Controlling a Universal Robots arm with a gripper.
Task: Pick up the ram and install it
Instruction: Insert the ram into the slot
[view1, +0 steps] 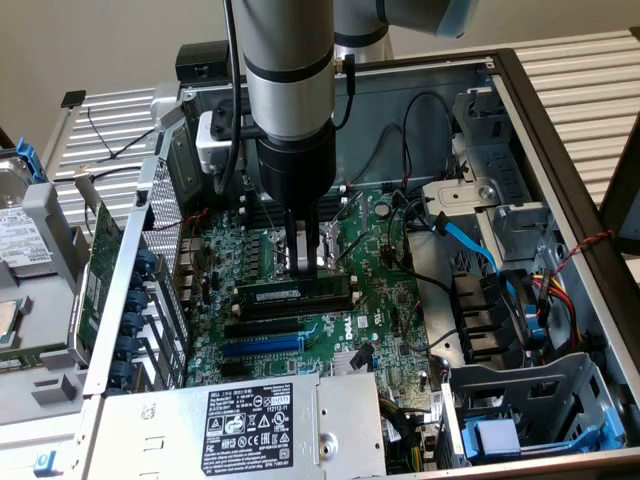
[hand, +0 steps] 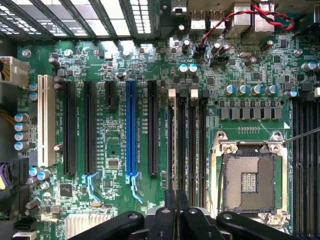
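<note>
Arm stands over the open computer case (view1: 560, 150), wrist pointing straight down at the motherboard (view1: 385, 300); gripper (view1: 305, 262) low over the board, fingers drawn together, no gap between them in the wrist view (hand: 176, 220).

The ram (view1: 295, 296) stands on edge along the bank of memory slots (hand: 192, 145), label strip facing the exterior camera; it sits between the CPU socket (hand: 248, 182) and the blue expansion slot (hand: 131, 130). Fingertips come down about mid-length of the stick, at its upper edge. Whether they pinch that edge or only bear on it I cannot tell from here.

Judged step: seating the ram in its slot; pick-up looks done, full seating not confirmed.

To do this well:
- keep the push straight down along the slot's line; any lean would lever the thin board against the slot walls;
- a mid-length contact loads both ends evenly, but watch that neither end rides high; the stick should read level against the neighbouring slots;
- the notch must match the slot key; if it resists, do not add force;
- slot end clips are hard to read here; they should close against the stick's ends when it is home;
- the raised metal lever beside the socket lies near the gripper; keep clear of it.
</note>
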